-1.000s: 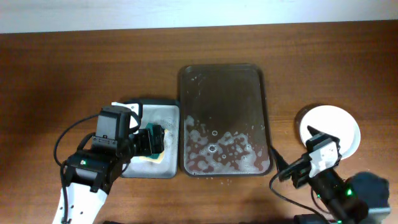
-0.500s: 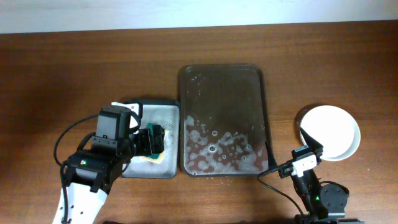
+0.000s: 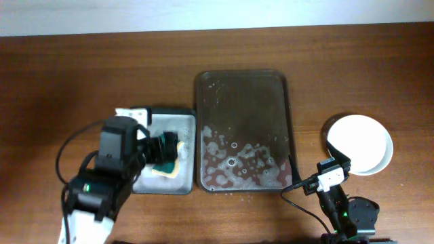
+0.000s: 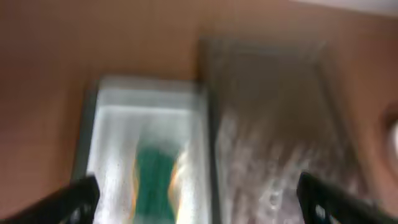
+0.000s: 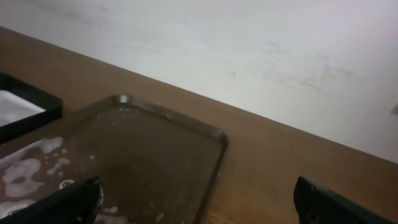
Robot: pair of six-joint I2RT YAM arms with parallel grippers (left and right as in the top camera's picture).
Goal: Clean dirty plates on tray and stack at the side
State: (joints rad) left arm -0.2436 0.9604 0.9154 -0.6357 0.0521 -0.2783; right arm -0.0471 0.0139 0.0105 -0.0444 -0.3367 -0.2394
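the left gripper (image 4: 205, 198) hangs over the sponge tray (image 3: 144, 188), its fingers (image 4: 73, 200) spread wide with nothing between them. the green and yellow sponge (image 4: 155, 179) lies below them in soapy water; the blurred wrist view does not show whether a fingertip touches it. the sponge tray's right wall sits just beside the left rim of the tray (image 3: 290, 115), touching or not i cannot tell. the tray lies in the middle of the table (image 3: 68, 68), foam over its near half. off its near right corner the right gripper (image 5: 205, 200) hovers well above the table, fingers (image 5: 69, 202) likewise wide apart and holding nothing. a strip of wood separates the tray's right rim from the plates (image 3: 359, 144), which rest on the table at the far right as one clean white round; how many are stacked i cannot tell.
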